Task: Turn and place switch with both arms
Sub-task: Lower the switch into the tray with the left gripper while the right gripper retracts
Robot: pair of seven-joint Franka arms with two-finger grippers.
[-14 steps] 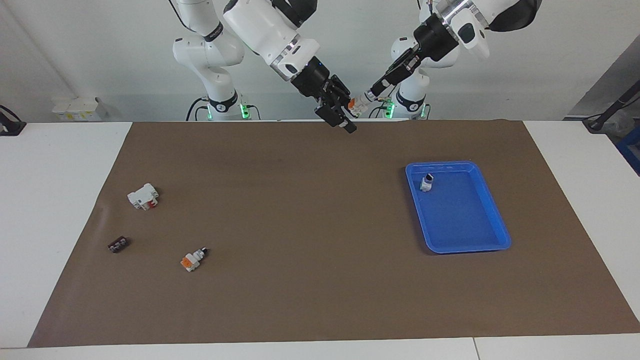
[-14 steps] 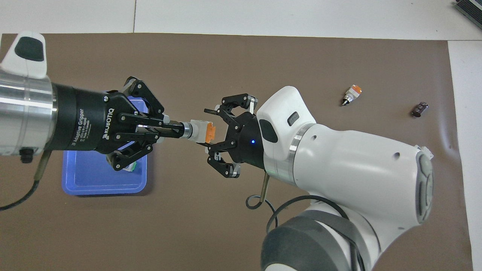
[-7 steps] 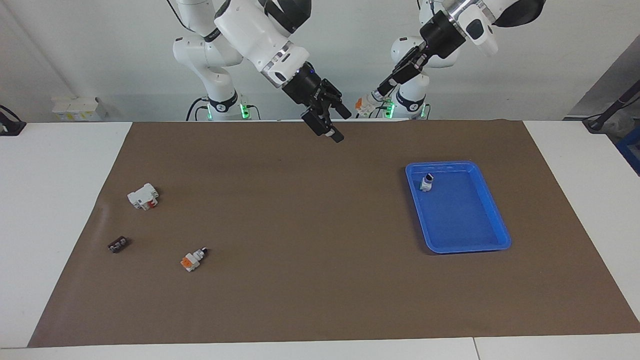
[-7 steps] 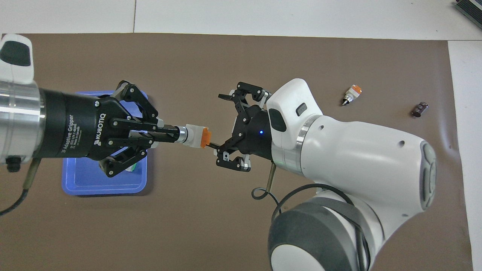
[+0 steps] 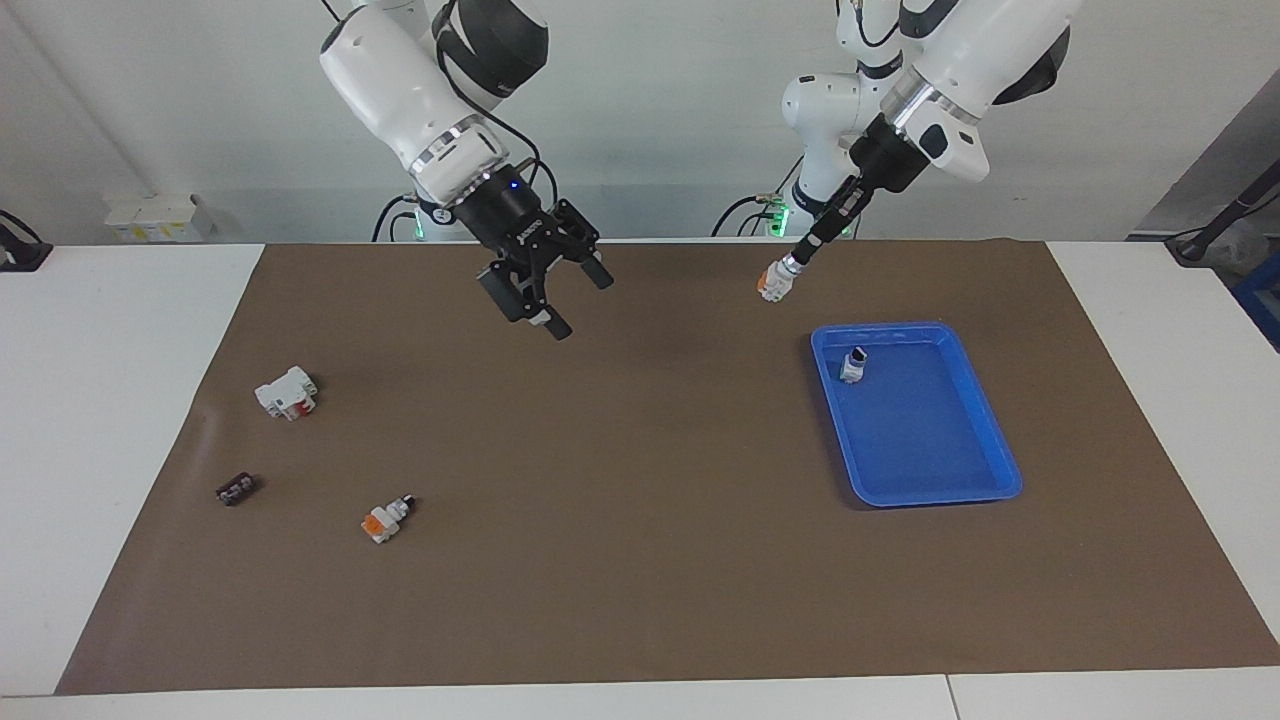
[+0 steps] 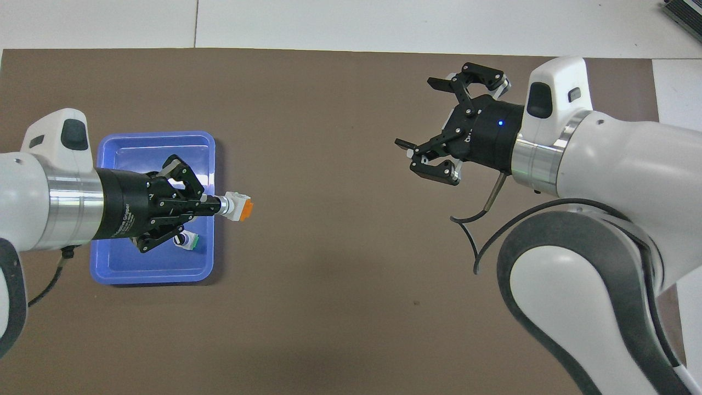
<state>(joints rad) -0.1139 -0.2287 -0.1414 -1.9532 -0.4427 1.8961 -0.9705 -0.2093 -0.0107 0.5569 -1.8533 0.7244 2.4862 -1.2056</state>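
My left gripper [image 5: 798,261] [image 6: 218,204] is shut on the black knob of a switch [image 5: 775,283] [image 6: 239,207]. The switch's white body and orange end point away from the fingers, in the air beside the blue tray [image 5: 935,490] [image 6: 153,141]. My right gripper [image 5: 558,296] [image 6: 420,113] hangs open and empty over the mat's middle part, toward the right arm's end. A second switch [image 5: 386,520] lies on the mat far from the robots. The right arm covers it in the overhead view.
A small white part with a black knob [image 5: 854,365] [image 6: 186,240] stands in the tray. A white block with a red part [image 5: 287,392] and a small black piece [image 5: 236,489] lie toward the right arm's end. A brown mat [image 5: 640,560] covers the table.
The two grippers have drawn apart. The right one let go, opened wide and swung toward its own end. The left one carried the switch down toward the tray.
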